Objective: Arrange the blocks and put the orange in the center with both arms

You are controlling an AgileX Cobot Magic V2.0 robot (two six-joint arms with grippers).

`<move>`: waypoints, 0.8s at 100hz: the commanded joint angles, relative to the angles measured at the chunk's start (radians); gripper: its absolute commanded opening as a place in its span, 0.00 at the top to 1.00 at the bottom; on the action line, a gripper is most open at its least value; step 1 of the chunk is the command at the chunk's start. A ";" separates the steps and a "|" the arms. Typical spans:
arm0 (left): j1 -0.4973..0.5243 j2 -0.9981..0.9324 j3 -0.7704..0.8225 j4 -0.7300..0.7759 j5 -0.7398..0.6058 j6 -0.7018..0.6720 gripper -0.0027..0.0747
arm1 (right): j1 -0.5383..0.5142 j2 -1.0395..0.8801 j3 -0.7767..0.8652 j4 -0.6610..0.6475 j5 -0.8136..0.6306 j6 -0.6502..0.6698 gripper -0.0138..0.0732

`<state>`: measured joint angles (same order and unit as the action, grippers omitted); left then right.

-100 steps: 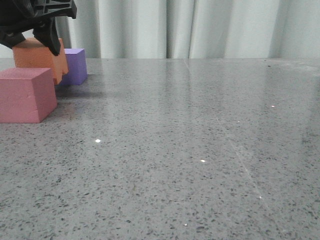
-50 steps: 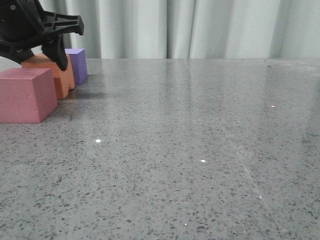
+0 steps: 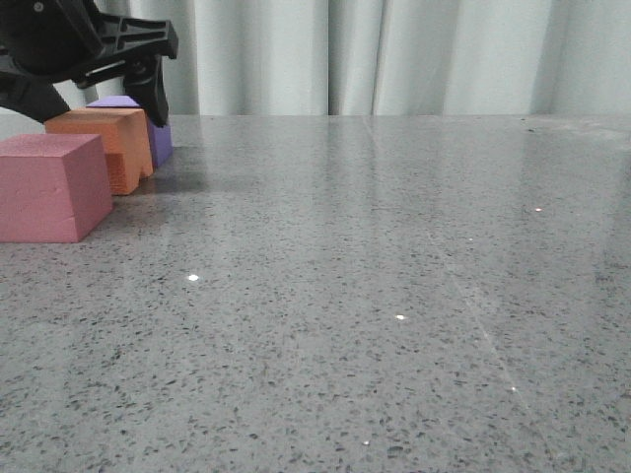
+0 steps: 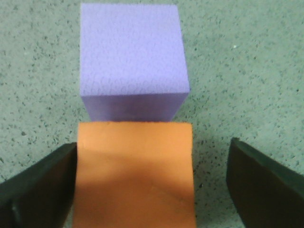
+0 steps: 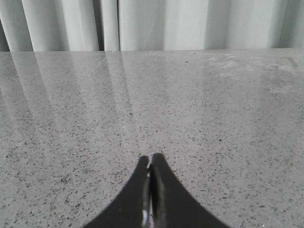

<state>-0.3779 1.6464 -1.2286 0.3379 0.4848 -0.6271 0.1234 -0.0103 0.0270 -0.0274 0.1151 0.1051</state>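
The grey table runs bare to its far edge at the curtain. At its left edge sit 3 cubes in a row: pink nearest, orange in the middle touching purple behind. The left gripper spreads wide above the orange, 1 finger touching its side. The right gripper is pinched together on nothing.

A matte orange foam cube sits between a dusty pink-red foam cube and a purple foam cube on a grey, dark-speckled stone tabletop, before pale grey-white pleated curtains.
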 commanded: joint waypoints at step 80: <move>0.000 -0.913 0.465 0.193 -0.100 -0.001 0.98 | -0.003 -0.021 -0.013 -0.003 -0.082 -0.009 0.92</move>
<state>-0.3779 0.8326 -0.8142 0.5063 0.4715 -0.6248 0.1234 -0.0103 0.0270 -0.0274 0.1151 0.1051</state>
